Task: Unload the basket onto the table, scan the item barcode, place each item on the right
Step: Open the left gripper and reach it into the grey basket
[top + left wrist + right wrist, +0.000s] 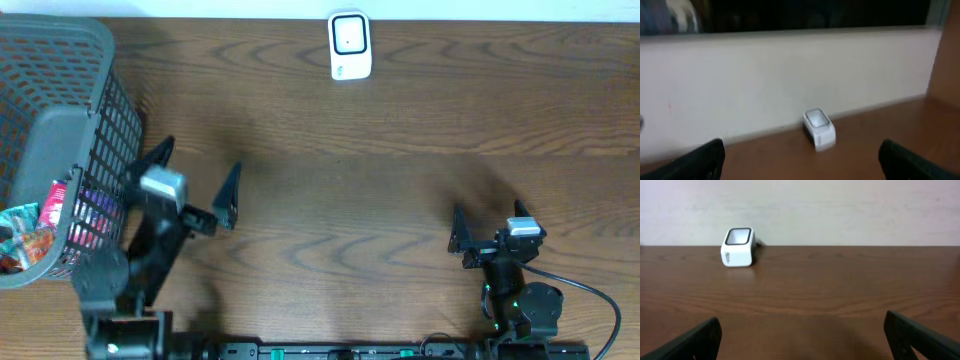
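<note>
The basket [100, 60] stands far to the left of the scanner [350, 45] and nearer the robot. The only goods in view lie in it: colourful packets [30, 235] heaped at its near end. One of them is presumably the item to scan, and none has been lifted out yet.

The left gripper [203, 155] hovers just beside the basket, left of the scanner and well short of it. Its fingers are spread as wide as they go and hold nothing. The scanner sits upright at the far edge of the table [400, 150], its window facing up and towards the arms.

To the scanner's right and well apart from it, the right gripper [486, 210] hangs low, equally wide open and empty.

The step in hand looks like the pick. The left arm is best placed: it should reach over the basket wall, take one packet by an edge so the barcode stays uncovered, then present that face squarely to the scanner's window.
</note>
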Robot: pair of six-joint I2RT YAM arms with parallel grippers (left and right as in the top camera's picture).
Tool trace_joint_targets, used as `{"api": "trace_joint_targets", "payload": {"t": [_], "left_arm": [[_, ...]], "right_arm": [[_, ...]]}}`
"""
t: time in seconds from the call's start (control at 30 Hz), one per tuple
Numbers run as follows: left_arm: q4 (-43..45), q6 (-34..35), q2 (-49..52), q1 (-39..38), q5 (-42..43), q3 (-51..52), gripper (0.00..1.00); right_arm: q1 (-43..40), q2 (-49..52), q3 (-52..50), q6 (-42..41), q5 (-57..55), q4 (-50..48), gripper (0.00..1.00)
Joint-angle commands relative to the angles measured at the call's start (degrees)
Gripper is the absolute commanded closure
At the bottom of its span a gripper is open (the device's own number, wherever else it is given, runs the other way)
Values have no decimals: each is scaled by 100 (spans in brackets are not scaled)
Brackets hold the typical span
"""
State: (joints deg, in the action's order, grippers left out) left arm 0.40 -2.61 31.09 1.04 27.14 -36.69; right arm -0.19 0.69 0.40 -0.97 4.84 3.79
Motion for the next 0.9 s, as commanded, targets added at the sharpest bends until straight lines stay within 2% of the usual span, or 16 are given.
{"api": "trace_joint_targets", "payload": {"t": [0.0,0.07,0.13,0.4,0.6,0.7,0.8,0.87], "left_arm": [[-807,-59,634,17,262,-1051,2],[-1248,-55,896,17,815,-1427,2],[-1261,-57,1029,17,1137,-1550,2],[-656,-103,1012,17,1141,-1578,2],[-822,4,1318,28,669,-2186,2],[-1506,79,1720,31,-15,-2927,2],[-2756,157,2378,31,-975,-4006,2],[-3637,35,2874,31,-1261,-4734,2]], "right_arm": [[28,-35,-9,20,-44,26,1],[28,-35,-9,20,-44,26,1],[28,-35,-9,17,-44,26,1],[28,-35,-9,20,-44,26,1],[28,-35,-9,17,-44,26,1],[28,-35,-9,17,-44,26,1],[28,-35,-9,20,-44,26,1],[28,-35,-9,20,-44,26,1]]}}
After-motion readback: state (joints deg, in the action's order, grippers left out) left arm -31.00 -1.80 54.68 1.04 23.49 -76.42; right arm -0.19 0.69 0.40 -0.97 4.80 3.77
